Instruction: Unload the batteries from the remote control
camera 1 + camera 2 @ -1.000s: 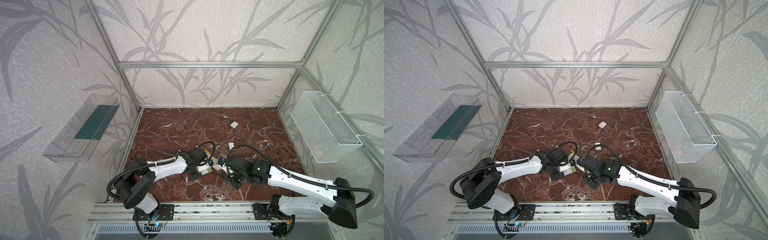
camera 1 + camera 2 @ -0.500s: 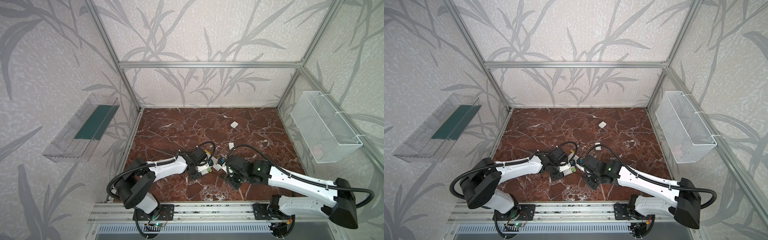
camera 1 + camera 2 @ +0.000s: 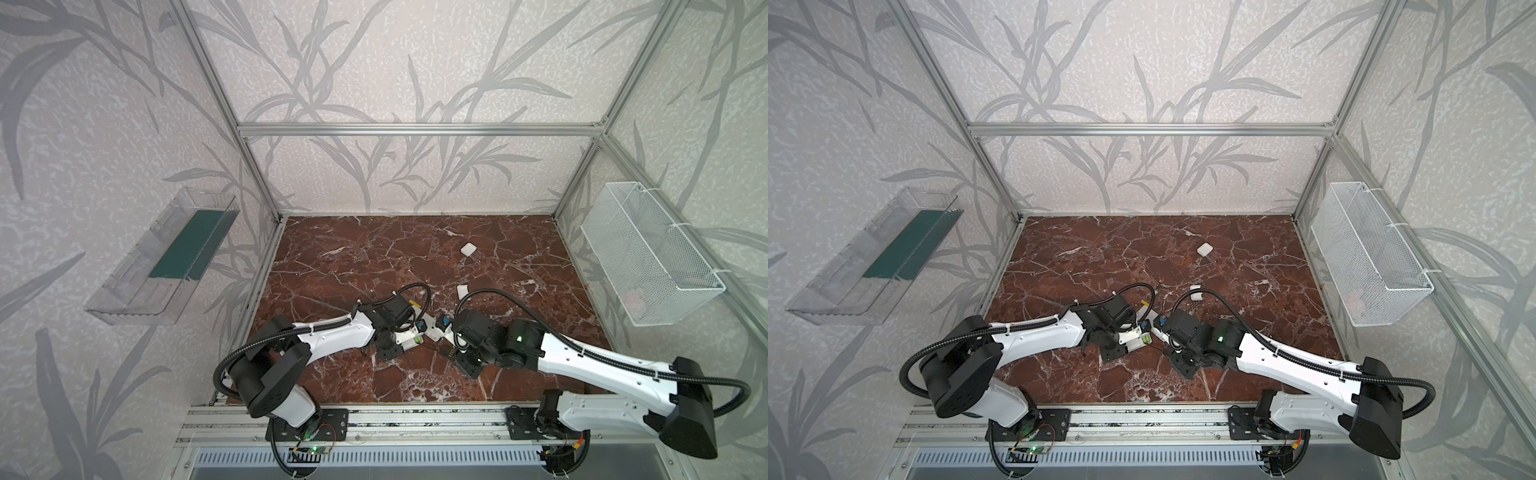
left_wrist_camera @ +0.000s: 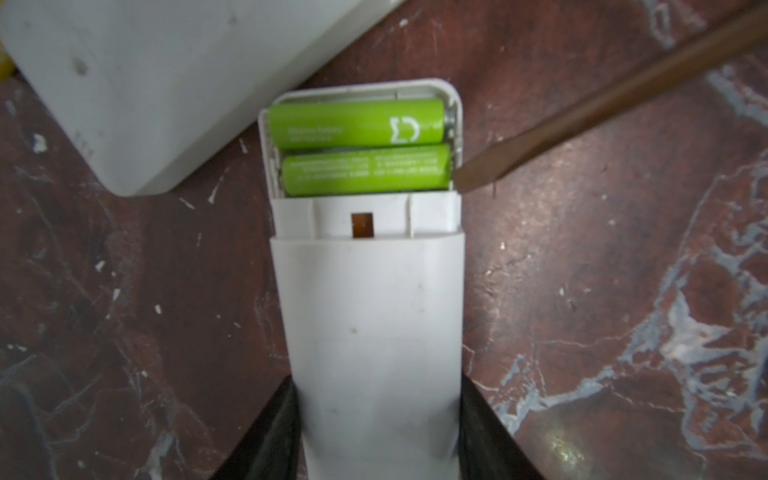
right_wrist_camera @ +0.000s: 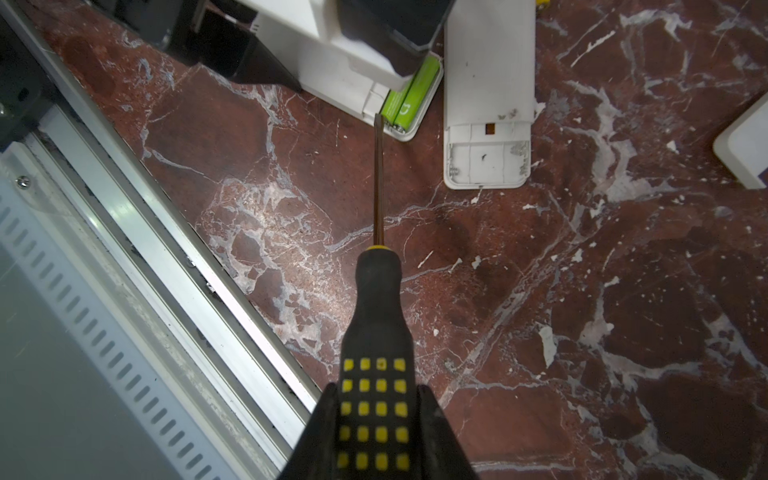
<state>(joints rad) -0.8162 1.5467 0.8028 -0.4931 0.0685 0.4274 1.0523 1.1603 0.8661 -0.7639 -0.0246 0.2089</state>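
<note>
Red-brown marble tabletop, leaf-patterned walls. Left tool pinches remote; right tool pinches screwdriver. White cover lies beyond.

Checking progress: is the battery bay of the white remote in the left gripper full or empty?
Full: two lime-green cylindrical batteries lie side by side in the white plastic remote's uncovered bay.

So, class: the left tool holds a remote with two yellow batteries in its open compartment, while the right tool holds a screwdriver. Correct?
No: the batteries in the remote are lime-green, not yellow, as the left wrist view shows. The rest stands.
</note>
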